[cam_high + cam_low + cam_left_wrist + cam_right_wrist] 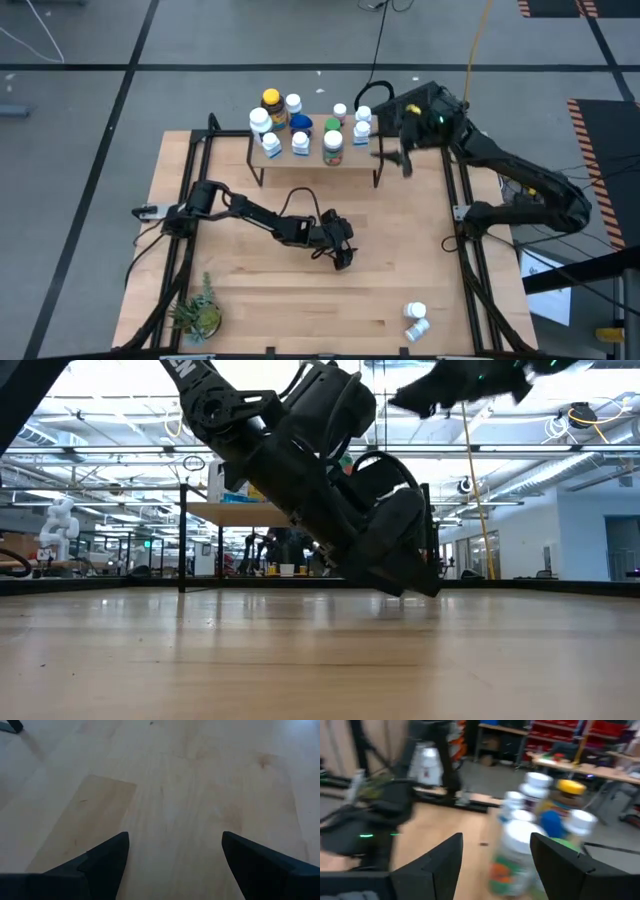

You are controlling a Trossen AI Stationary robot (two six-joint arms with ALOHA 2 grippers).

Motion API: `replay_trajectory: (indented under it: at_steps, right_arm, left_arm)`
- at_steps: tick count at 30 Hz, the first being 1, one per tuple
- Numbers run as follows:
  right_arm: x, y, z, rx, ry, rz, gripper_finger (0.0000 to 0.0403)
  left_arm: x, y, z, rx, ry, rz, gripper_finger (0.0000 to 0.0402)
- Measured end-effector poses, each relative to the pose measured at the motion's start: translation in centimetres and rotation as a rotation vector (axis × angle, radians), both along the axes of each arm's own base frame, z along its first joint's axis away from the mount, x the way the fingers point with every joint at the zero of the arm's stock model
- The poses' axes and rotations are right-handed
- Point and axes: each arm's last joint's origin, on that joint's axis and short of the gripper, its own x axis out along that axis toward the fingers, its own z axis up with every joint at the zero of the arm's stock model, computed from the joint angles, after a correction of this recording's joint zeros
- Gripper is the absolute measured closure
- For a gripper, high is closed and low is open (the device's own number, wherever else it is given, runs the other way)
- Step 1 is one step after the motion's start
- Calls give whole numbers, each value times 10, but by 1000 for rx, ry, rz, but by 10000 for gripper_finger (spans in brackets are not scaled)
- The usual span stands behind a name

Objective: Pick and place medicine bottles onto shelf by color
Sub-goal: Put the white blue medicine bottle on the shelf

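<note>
The shelf (352, 162) stands on black legs at the table's far side, and several medicine bottles stand upright on its board. Among them are an amber yellow-capped one (271, 105), a blue one (300, 125), a green-capped one (332, 146) and white ones (361, 126). My right gripper (400, 160) hovers open off the shelf's right end, above board height. In its wrist view the fingers (495, 837) frame a white-capped bottle (512, 855) that stands beyond them, untouched. My left gripper (342, 258) is open low over the table's middle, with only bare wood between its fingers (175, 837).
A few white bottles (415, 320) lie near the table's front right corner. A small green potted plant (200, 315) stands at the front left corner. Black frame rails (462, 215) run along the table's left and right sides. Bare wood lies between the shelf and the front edge.
</note>
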Motion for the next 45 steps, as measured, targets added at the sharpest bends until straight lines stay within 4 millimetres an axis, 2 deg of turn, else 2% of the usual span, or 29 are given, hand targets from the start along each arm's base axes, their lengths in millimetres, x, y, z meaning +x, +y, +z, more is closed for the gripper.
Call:
replay_trajectory:
  at_steps: [4, 8, 12, 16, 20, 26, 35, 39, 45]
  right_arm:
    - [1, 49, 5, -4, 80, 53, 186]
    - [8, 93, -6, 8, 229, 115, 190]
    - [16, 134, -18, 60, 350, 209, 190]
    - [18, 173, -37, 106, 513, 231, 190]
    - [11, 214, -61, 164, 654, 227, 190]
    - [-10, 269, -96, 229, 832, 157, 190]
    - [-38, 325, -116, 360, 1000, 217, 190]
    - [-49, 334, -121, 317, 1008, 196, 190]
    - [-54, 339, -124, 213, 925, 173, 189]
  left_arm:
    - [4, -2, 6, -2, -74, -28, 80]
    - [9, -10, 16, -39, -187, -85, 80]
    - [14, -23, 15, -35, -300, -139, 80]
    - [14, -46, 4, 10, -354, -218, 80]
    - [9, -68, -2, 112, -344, -295, 80]
    - [5, -73, -8, 189, -281, -222, 80]
    - [4, -71, -10, 64, -271, -144, 80]
    - [5, -71, -9, -1, -285, -108, 80]
    - [3, -77, -8, -60, -298, -89, 80]
